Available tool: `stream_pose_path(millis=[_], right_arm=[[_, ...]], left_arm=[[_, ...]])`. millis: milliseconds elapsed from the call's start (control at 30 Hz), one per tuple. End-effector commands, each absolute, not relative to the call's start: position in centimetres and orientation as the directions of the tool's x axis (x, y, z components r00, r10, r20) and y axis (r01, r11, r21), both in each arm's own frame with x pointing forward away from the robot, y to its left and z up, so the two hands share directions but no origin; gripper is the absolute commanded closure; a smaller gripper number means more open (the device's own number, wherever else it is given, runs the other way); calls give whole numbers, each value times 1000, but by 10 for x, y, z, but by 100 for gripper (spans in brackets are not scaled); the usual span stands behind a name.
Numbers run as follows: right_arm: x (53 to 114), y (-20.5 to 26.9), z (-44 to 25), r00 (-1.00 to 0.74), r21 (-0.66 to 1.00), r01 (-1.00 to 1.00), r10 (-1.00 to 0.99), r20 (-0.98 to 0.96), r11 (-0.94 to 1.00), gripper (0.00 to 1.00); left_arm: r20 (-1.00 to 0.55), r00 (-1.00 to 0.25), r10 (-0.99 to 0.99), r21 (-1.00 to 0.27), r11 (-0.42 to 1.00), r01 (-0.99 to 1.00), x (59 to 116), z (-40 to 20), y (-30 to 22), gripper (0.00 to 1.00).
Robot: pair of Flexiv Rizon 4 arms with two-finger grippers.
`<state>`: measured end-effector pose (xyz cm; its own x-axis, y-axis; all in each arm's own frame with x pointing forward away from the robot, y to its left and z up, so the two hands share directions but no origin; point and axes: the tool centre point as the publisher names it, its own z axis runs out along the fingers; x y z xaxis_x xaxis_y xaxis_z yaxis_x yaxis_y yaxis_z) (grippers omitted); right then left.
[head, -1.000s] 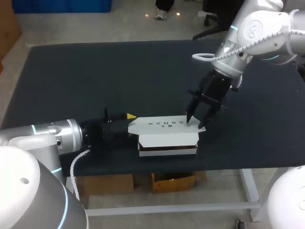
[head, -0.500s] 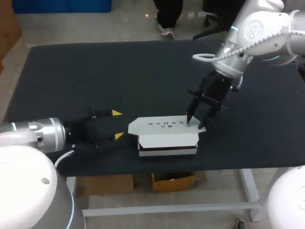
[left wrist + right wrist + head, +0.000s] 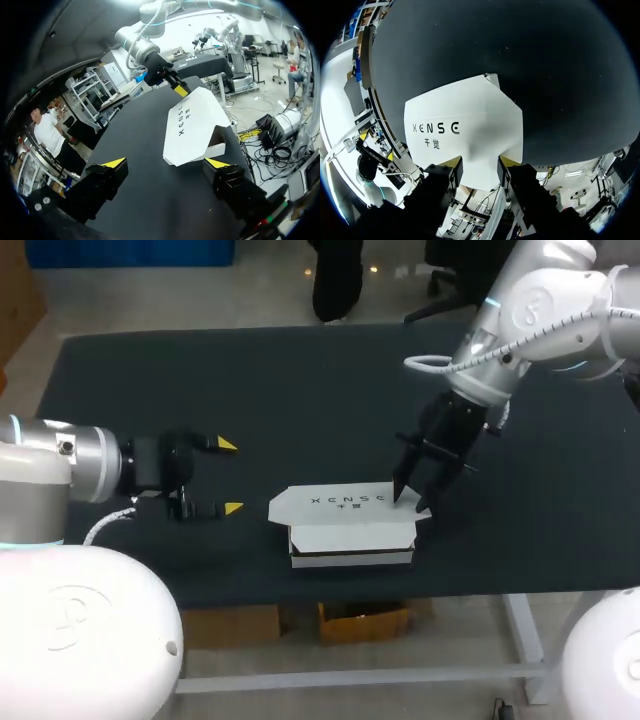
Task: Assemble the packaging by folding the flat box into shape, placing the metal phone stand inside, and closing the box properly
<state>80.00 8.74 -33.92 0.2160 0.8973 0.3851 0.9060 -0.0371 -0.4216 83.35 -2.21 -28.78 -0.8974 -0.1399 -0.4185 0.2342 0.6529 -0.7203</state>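
The white cardboard box (image 3: 350, 528) stands near the table's front edge, its printed lid (image 3: 345, 502) lying over it with the left flap pointed. My right gripper (image 3: 411, 502) comes down on the box's right end; in the right wrist view its fingers (image 3: 442, 177) press the lid's narrow end (image 3: 470, 130) from both sides. My left gripper (image 3: 229, 476) hangs open to the left of the box, apart from it. In the left wrist view the box (image 3: 192, 125) lies ahead of the open left gripper (image 3: 166, 163), with the right gripper (image 3: 170, 82) at its far end. No phone stand shows.
The dark tabletop (image 3: 300, 390) stretches bare behind and beside the box. The table's front edge (image 3: 350, 590) runs just below the box.
My left gripper has opened wide and drawn back leftward, away from the box's left flap. The right gripper and the box have stayed in place.
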Motion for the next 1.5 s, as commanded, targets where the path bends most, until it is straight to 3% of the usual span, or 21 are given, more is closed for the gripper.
stream_pose_path(millis=[33, 133, 667, 933, 1133, 1500], right_arm=[[799, 88, -339, 214, -419, 907, 899, 382, -38, 58], [799, 88, -339, 215, -417, 908, 899, 382, -40, 57], [797, 87, -340, 190, -372, 927, 902, 388, -35, 56], [794, 88, -345, 172, -348, 937, 905, 390, -27, 57], [792, 88, -348, 172, -347, 937, 907, 386, -30, 57], [791, 88, -349, 165, -337, 941, 911, 377, -31, 58]], left_arm=[[-249, -969, -6, -622, 767, 155, 842, -286, -30, 0], [-334, -942, 34, -573, 786, 231, 842, -287, -28, 0], [-334, -942, 34, -573, 786, 231, 842, -287, -28, 0], [-121, -975, -187, -563, 822, -88, 841, -282, -55, 0], [58, -890, -453, -374, 817, -440, 849, -284, -70, 0], [92, -896, -434, -366, 822, -436, 850, -285, -71, 0]])
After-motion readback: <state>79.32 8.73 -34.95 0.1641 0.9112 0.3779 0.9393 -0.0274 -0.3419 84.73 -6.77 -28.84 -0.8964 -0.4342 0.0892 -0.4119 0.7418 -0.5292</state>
